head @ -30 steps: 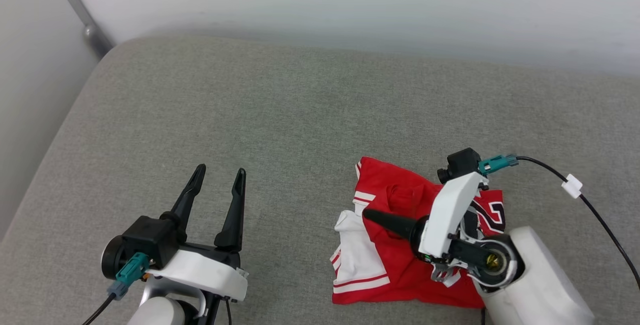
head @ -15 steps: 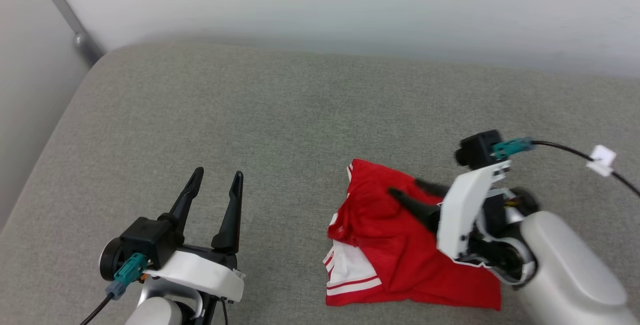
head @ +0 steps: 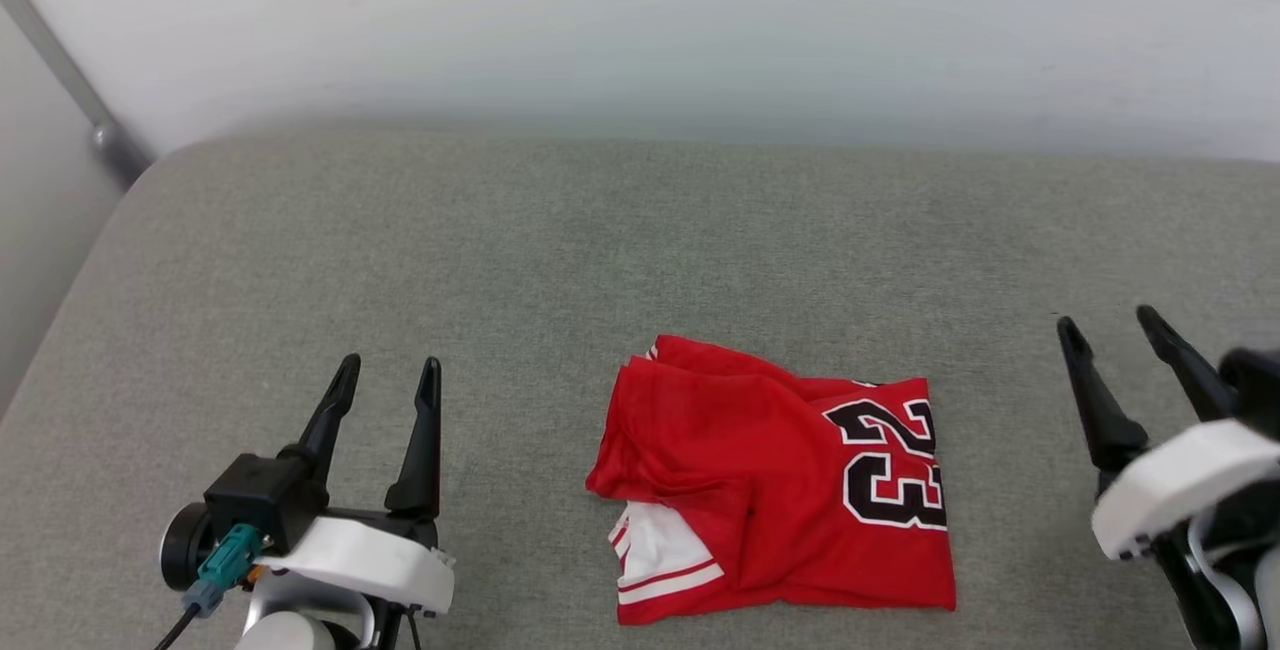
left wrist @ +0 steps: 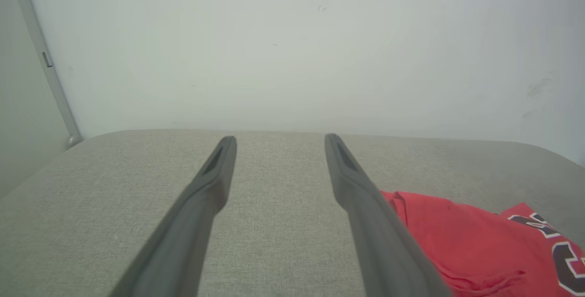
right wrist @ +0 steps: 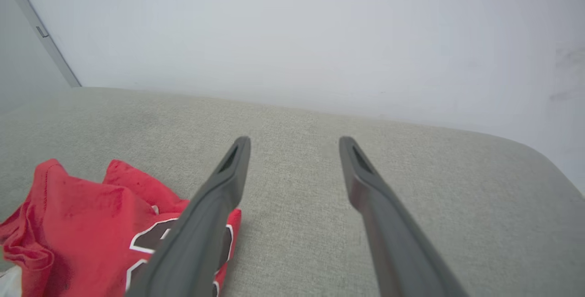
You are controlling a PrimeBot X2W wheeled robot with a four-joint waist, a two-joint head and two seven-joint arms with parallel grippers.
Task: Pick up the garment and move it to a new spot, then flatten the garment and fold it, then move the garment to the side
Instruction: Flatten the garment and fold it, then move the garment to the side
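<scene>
The garment [head: 780, 480] lies folded into a rough square on the grey cushion, red with a black-and-white 23 facing up and a white striped sleeve poking out at its near-left corner. It also appears as the garment [left wrist: 475, 242] at the lower right of the left wrist view and the garment [right wrist: 82, 228] at the lower left of the right wrist view. My left gripper [head: 388, 377] stands open to the garment's left, well apart from it. Right of the garment, my right gripper [head: 1110, 325] is open and empty, clear of the cloth.
The grey cushion [head: 500, 250] spreads wide behind and to both sides of the shirt. A pale wall [head: 640, 20] runs along its far edge, and a grey metal post [head: 60, 80] slants at the far left corner.
My right gripper has let go of the garment and pulled back to the right, opening. The folded shirt now lies free with the number up. The head camera has also shifted.
</scene>
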